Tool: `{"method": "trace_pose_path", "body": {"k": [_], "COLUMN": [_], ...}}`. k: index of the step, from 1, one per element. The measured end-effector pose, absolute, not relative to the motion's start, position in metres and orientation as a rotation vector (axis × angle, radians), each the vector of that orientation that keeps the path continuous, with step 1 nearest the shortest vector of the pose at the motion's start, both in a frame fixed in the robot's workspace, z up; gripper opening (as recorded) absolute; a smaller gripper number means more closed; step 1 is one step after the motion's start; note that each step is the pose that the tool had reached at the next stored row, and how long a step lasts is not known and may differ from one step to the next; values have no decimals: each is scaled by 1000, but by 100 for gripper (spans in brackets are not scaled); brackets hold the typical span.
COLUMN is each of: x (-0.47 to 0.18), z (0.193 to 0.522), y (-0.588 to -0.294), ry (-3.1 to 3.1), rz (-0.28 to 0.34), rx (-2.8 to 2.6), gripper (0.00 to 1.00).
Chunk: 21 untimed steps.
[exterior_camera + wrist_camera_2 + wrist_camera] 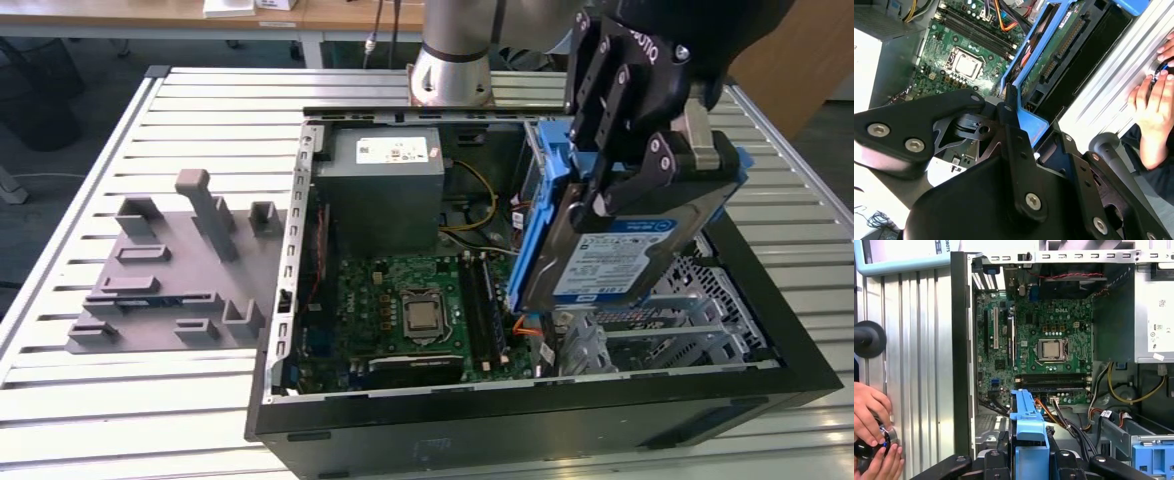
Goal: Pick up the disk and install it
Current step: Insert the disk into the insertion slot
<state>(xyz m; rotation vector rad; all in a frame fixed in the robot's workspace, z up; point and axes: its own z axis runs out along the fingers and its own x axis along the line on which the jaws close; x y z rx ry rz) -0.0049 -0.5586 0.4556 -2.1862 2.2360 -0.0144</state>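
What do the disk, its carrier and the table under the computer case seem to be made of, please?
The disk: bare metal, dull silver sheen, with a glossy printed label. Its carrier: blue plastic, smooth moulded look. The table: probably aluminium, pale ribbed slats with a soft shine.

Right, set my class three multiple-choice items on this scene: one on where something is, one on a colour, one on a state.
1. Where is the disk?
A) flat on the table
B) lying on the motherboard
C) held over the open computer case

2. What colour is the carrier framing the disk?
A) blue
B) red
C) green

3. What state is the tool in?
A) open and empty
B) shut on the disk
C) shut on nothing

Answers:
1 C: the exterior view shows it raised and tilted over the case, toward that view's right.
2 A: blue plastic runs along the drive's edge.
3 B: it clamps the disk from both sides.
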Motion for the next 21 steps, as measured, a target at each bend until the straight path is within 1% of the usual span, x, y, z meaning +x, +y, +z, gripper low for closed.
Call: {"method": "trace_pose_path", "body": {"k": [21], "x": [10], "z": [453], "y": [-560], "ry": [2236], "rz": [-14], "rx": [-2186], "gripper": [37]}}
